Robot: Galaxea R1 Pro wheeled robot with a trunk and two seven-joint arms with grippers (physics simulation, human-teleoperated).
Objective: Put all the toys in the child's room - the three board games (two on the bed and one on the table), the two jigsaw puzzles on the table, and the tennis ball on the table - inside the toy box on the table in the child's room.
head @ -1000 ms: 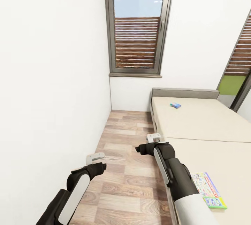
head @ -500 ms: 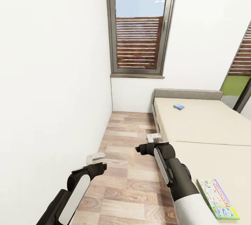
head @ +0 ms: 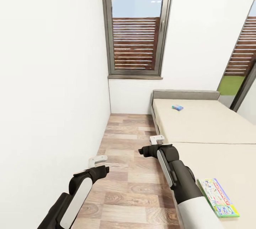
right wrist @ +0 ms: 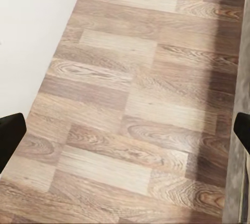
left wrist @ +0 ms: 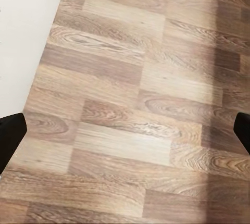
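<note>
Board games lie on bed [head: 213, 129]: colourful box [head: 217, 197] near right, blue box [head: 177, 107] far; left tool [head: 96, 159] and right tool [head: 156, 139] wide, empty over floor [head: 128, 172]; square up beside near box first.

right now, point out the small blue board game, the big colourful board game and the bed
small blue board game [head: 177, 107], head view, middle of its top face
colourful board game [head: 217, 197], head view, centre of its printed lid
bed [head: 206, 122], head view, bare mattress surface
</note>
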